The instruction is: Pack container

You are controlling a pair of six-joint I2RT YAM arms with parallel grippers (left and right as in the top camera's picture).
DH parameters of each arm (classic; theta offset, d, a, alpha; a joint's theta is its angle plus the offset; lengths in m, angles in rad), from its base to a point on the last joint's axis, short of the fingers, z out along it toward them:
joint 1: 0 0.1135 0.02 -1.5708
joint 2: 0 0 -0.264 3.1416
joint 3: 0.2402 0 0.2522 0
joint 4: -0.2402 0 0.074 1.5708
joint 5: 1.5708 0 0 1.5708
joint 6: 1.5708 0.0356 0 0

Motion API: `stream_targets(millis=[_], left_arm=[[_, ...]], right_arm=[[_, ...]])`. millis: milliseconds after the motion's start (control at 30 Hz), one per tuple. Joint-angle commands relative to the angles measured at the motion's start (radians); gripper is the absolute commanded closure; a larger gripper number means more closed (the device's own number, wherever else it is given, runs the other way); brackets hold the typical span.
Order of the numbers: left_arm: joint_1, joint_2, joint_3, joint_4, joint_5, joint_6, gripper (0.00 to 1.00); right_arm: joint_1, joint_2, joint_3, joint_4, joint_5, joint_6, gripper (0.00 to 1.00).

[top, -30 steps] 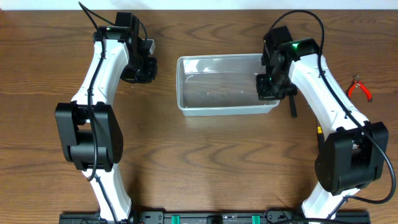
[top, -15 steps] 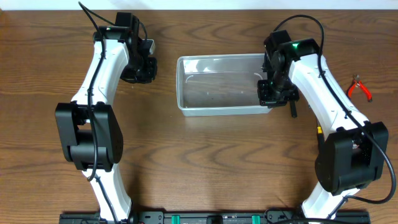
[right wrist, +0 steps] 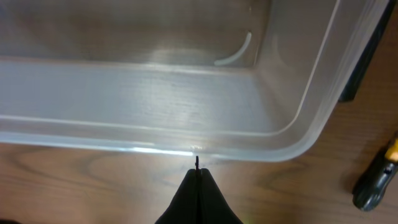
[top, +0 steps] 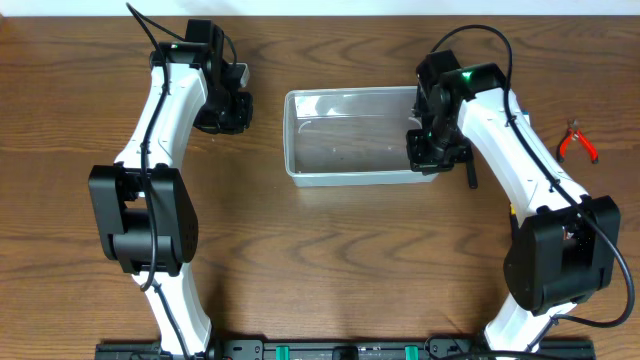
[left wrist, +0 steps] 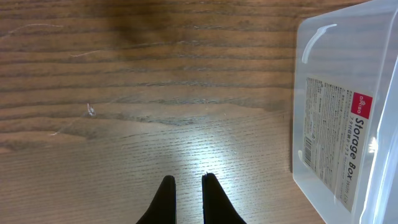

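Note:
The container (top: 350,140) is a clear plastic tub in the middle of the table, with nothing visible inside. It also shows at the right edge of the left wrist view (left wrist: 348,124), with a "Storage Box" label, and fills the top of the right wrist view (right wrist: 186,93). My right gripper (top: 428,155) is shut and empty. Its tip (right wrist: 197,171) is close to the outside of the tub's rim near its right corner. My left gripper (top: 228,118) hangs over bare wood left of the tub. Its fingers (left wrist: 186,186) stand a narrow gap apart and hold nothing.
Red-handled pliers (top: 578,142) lie at the far right. A black tool (top: 470,172) lies just right of the tub and shows in the right wrist view (right wrist: 367,56). A black-and-yellow tool handle (right wrist: 376,180) lies nearby on the wood.
My right gripper has moved slightly left and toward the front along the tub's right end. The left arm has not moved.

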Motion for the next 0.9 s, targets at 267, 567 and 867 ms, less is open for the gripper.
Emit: stream_targets(millis=[267,567,867], left_arm=[[0.003,0.018,-0.005,-0.005,-0.006,-0.009,0.94],[0.003,0.018,-0.005,-0.006,-0.006,-0.009,0.94],[0.003,0.018,-0.005,-0.01,-0.006,-0.009,0.94]], right_arm=[[0.005,-0.032,0.013,0.118,0.025,0.014,0.99],[0.005,-0.03,-0.037,0.137,0.084,0.01,0.99],[0.006,-0.03,-0.13,0.146,0.082,0.017,0.99]])
